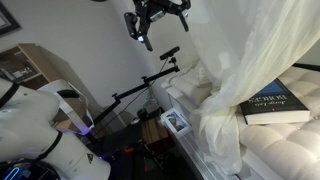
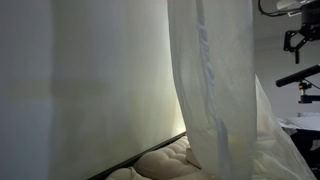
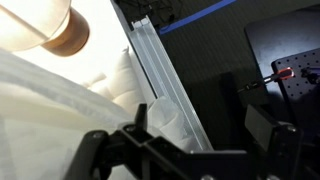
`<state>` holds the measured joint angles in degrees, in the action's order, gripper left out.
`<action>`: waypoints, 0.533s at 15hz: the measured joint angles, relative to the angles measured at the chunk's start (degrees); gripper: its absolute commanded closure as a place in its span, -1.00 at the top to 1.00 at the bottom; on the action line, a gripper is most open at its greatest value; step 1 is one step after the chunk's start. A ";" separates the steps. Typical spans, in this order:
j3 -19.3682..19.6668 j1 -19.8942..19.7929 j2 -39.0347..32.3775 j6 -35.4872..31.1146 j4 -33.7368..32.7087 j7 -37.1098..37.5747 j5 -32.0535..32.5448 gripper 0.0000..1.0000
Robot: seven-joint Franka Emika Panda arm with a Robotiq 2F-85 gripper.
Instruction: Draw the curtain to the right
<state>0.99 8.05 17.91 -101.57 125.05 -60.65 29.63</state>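
The curtain (image 1: 250, 60) is a sheer cream-white drape. In an exterior view it falls from the upper right and bunches over the cushion edge. It hangs in long vertical folds (image 2: 212, 90) in an exterior view. My gripper (image 1: 158, 30) hangs open high in the air, left of the curtain and apart from it. It shows at the top right edge (image 2: 295, 40) in an exterior view. In the wrist view the gripper (image 3: 200, 128) has wide-apart jaws with nothing between them. Cream fabric (image 3: 45, 115) lies below and to the left.
A dark-blue book (image 1: 278, 103) lies on the ribbed cream cushion (image 1: 285, 148). A black stand (image 1: 150, 85) rises beside the cushion, and a white robot base (image 1: 40, 125) is at lower left. A metal rail (image 3: 160, 70) runs diagonally under the wrist.
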 measured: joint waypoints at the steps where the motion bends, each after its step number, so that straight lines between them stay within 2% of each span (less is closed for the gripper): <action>1: -0.29 0.33 0.65 -1.97 0.64 -1.61 -1.17 1.00; 4: -0.44 1.65 3.49 -5.18 2.71 -8.21 -6.44 1.00; 8: 0.96 2.60 8.05 -5.67 4.60 -20.18 -15.05 1.00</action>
<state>1.95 10.65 25.97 -107.24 129.65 -80.84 14.58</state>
